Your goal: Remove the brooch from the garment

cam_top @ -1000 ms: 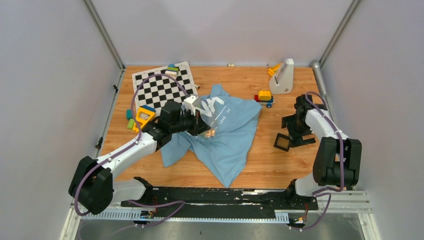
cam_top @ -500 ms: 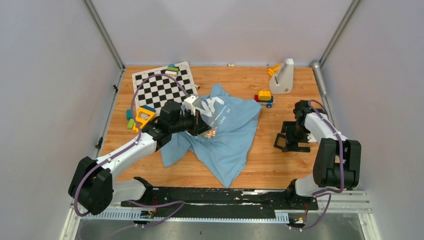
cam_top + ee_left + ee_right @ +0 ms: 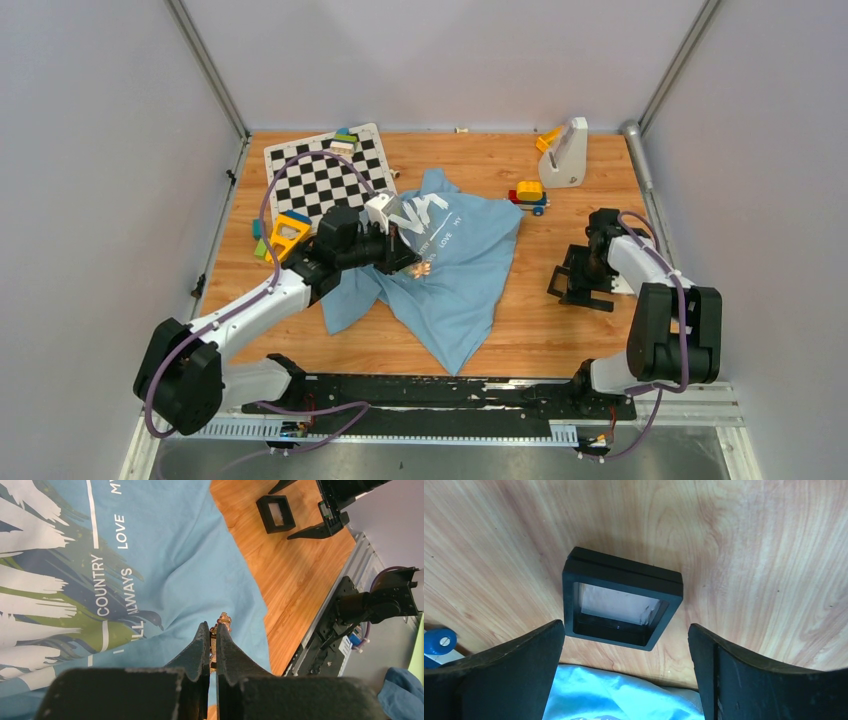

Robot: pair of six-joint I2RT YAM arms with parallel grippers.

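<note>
The light blue T-shirt [image 3: 462, 275] lies crumpled mid-table; its white lettering and green patches show in the left wrist view [image 3: 150, 545]. My left gripper [image 3: 408, 262] is over its middle, jaws shut on the tiny orange-red brooch [image 3: 223, 621], which sticks out past the fingertips [image 3: 204, 632] well above the cloth. The brooch also shows in the top view [image 3: 423, 267]. I cannot tell whether it is still pinned. My right gripper [image 3: 580, 283] is open and empty, low over a small black square box [image 3: 621, 597] on the wood right of the shirt.
A checkerboard [image 3: 325, 175] lies at the back left, with an orange triangular frame [image 3: 288, 232] and small blocks beside it. A toy block stack [image 3: 528, 195] and a white stand [image 3: 567, 152] sit at the back right. The shirt's edge [image 3: 614, 695] lies near the box.
My right gripper has swung left and down over the black box, which it now partly covers from above. My left gripper has stayed in place, still shut on the brooch.
</note>
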